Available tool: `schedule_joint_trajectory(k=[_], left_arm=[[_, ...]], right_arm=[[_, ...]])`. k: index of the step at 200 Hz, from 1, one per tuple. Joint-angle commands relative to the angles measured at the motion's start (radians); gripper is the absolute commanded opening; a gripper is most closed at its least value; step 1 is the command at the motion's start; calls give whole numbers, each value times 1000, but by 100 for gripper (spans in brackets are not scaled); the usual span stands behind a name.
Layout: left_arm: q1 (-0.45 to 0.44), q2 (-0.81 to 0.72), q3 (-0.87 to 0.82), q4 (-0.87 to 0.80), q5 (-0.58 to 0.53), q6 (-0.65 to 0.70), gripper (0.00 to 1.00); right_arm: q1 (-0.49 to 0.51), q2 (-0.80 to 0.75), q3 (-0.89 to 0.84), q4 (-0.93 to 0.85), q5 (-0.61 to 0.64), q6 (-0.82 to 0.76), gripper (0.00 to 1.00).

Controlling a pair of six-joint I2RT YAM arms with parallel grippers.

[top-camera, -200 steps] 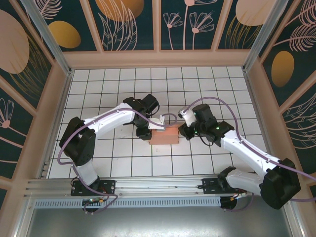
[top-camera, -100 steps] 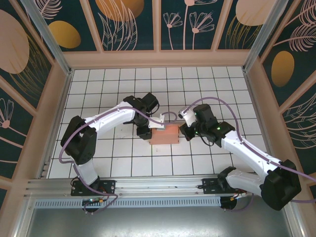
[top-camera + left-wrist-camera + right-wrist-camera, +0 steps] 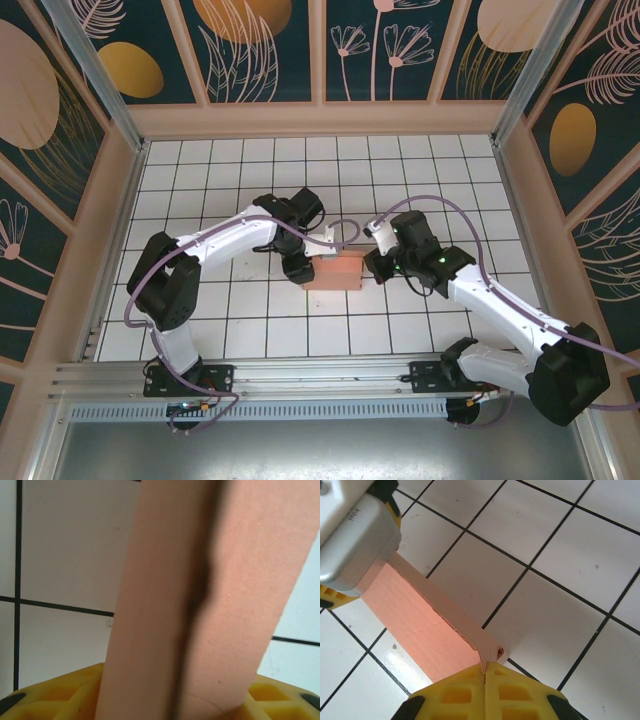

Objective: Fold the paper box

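- The right gripper point(image 3: 485, 672) has its yellow pads pressed flat together. The corner edge of the salmon-pink paper box point(image 3: 415, 625) runs straight into their seam, so the thin wall looks nipped there. The cardboard beside the pads is already ragged, and a sideways tug from this hold could tear the corner or put a crease where none belongs.
- The left gripper point(image 3: 172, 707) has a tall strip of the same cardboard rising between its two yellow fingers point(image 3: 55, 695). Whether the pads press on the strip or stand just off it cannot be told. If they are loose, the panel may spring back and undo the fold.
- The box lies near the middle of the white tiled table point(image 3: 250, 320), between the two arms. The left gripper is at its left end and the right gripper at its right end.
- With a gripper at each end, any mismatch in their pull would likely skew or buckle the light shell. If one side lets go, the box could slide on the smooth tiles.
- The purple cables point(image 3: 345, 232) loop close above the box and could brush it if a wrist turns.
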Motion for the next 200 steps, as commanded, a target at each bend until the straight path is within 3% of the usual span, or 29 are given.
schedule_joint_trajectory(k=[1, 78, 151, 200], left_arm=[[3, 6, -20, 57, 29, -77, 52], [2, -40, -108, 164, -10, -132, 42], [2, -29, -99, 201, -59, -165, 42], [2, -22, -101, 200, -74, -176, 42]], right_arm=[[7, 14, 42, 22, 50, 104, 0], [10, 37, 54, 58, 135, 417, 0], [92, 49, 40, 47, 292, 513, 0], [117, 65, 24, 38, 330, 567, 0]])
